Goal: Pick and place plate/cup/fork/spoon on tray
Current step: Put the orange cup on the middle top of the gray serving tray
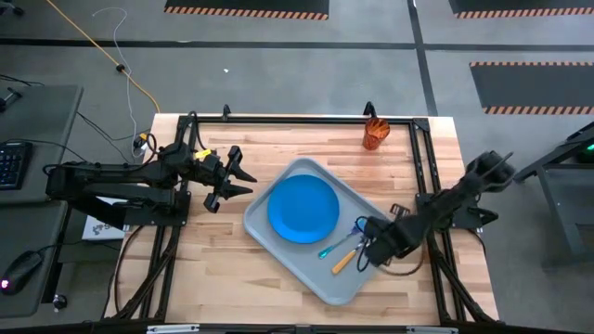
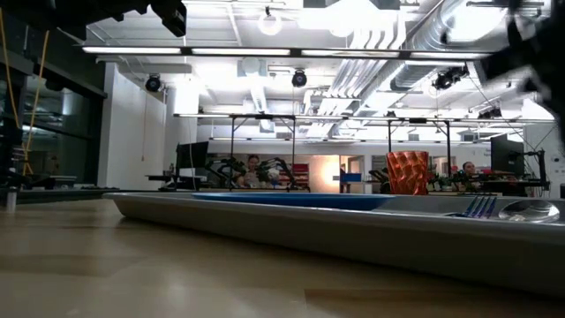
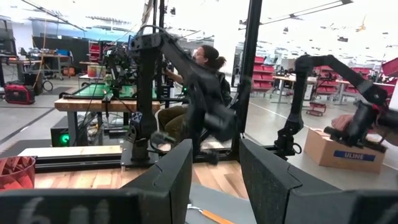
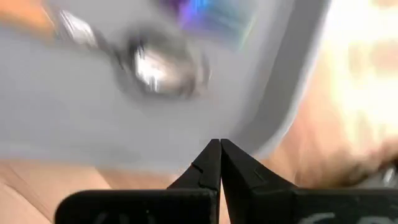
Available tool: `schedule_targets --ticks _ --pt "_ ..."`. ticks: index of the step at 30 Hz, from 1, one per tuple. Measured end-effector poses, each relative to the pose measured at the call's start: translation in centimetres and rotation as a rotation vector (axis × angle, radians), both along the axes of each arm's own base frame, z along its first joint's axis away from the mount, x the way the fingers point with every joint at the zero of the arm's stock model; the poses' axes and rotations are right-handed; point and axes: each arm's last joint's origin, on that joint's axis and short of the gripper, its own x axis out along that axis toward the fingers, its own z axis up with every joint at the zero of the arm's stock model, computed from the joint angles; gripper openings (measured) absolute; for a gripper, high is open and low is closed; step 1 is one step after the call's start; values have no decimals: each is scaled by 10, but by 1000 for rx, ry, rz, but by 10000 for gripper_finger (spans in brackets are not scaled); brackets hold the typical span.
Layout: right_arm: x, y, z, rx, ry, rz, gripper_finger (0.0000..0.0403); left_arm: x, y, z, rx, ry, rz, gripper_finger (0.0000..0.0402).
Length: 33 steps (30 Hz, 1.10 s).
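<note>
Wooden tabletop carries the tray (image 1: 283, 232) at its middle. Left of the tray, the left gripper (image 1: 234, 181) hovers with fingers spread, empty. On the tray lie the plate (image 1: 303, 209), fork (image 1: 338, 243) and spoon (image 1: 345, 260). Beyond the tray's far corner stands the cup (image 1: 374, 134), still to fetch. At the tray's right edge, the right gripper (image 1: 371, 243) is pinched closed and empty; it should lift clear, open wide, then approach the cup level.

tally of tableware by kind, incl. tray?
tray: 1
plate: 1, on the tray
fork: 1, on the tray
spoon: 1, on the tray
cup: 1, on the table, off the tray
Total: 5
</note>
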Motion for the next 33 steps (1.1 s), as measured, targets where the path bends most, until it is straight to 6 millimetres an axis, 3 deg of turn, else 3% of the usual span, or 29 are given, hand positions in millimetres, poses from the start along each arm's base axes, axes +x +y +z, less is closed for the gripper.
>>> schedule_targets --ticks 4,8,14,21,25,29,33 --pt "-1 -14 34 -134 -341 -1 0 0 0 0 0 0 0 124" --pt "2 -43 56 -336 -549 -103 0 0 0 0 0 0 0 124" --pt "11 -110 72 -500 -543 -272 13 0 0 1 10 -17 1 124" --pt "19 -206 88 -416 -600 -439 124 0 0 1 34 -23 5 124" --pt "9 -255 106 -352 -712 -504 208 0 0 1 34 -23 5 124" --pt "-9 -283 111 -340 -711 -576 267 0 0 0 33 -15 5 124" --pt "-18 -294 105 -294 -670 -606 285 0 0 0 40 -16 6 124"
